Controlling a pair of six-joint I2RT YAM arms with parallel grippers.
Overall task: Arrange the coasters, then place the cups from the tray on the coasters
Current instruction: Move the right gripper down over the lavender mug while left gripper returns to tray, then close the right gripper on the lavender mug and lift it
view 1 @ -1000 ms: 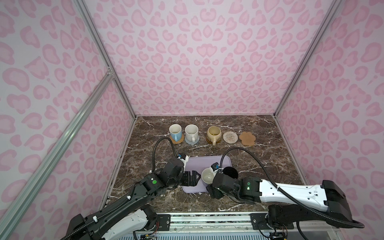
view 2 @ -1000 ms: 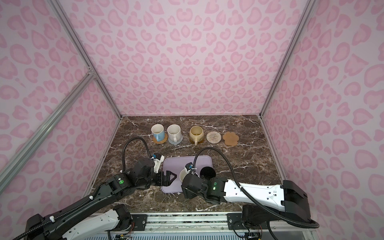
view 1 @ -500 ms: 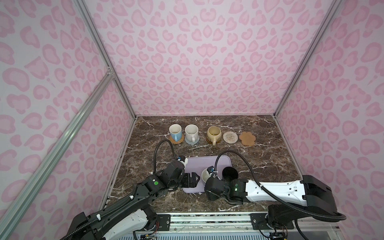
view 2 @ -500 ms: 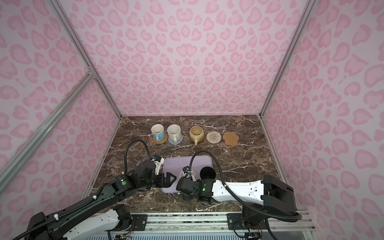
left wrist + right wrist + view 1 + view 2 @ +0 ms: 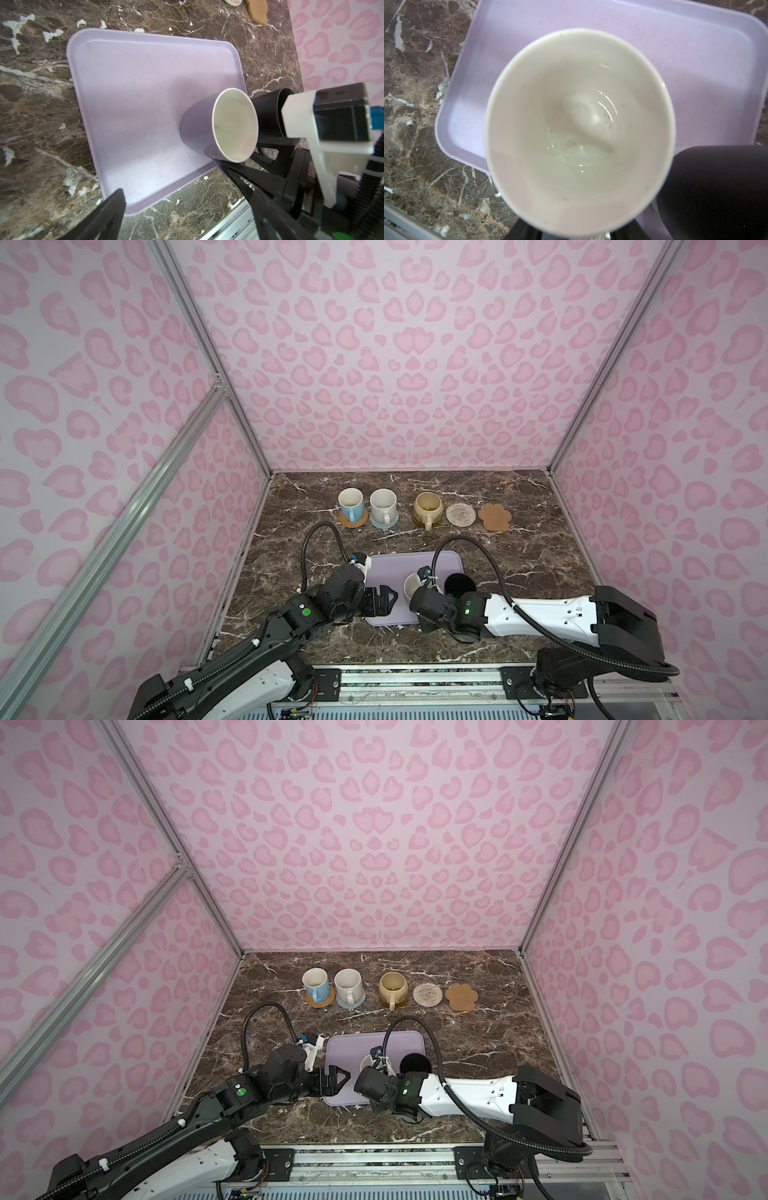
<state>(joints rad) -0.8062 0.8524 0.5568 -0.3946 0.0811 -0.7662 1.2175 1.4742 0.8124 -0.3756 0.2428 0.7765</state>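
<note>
Down front on the flat pale lavender plastic tray (image 5: 390, 572), the lavender white-inside mug (image 5: 412, 587) sits upright beside the black mug (image 5: 459, 584). The right gripper (image 5: 239, 154) is at its handle, can't tell if it's pinching. The left gripper (image 5: 384, 599) is spread wide.

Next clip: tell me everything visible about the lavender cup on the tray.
The lavender cup is a glossy, ceramic-looking mug, lavender outside, white and empty inside apart from a few dark specks. It stands upright, mouth up, on the front half of the tray, close beside the black cup; whether they touch cannot be judged. Its handle looks turned toward the right gripper, whose fingers reach in there; a grip cannot be confirmed.
</note>
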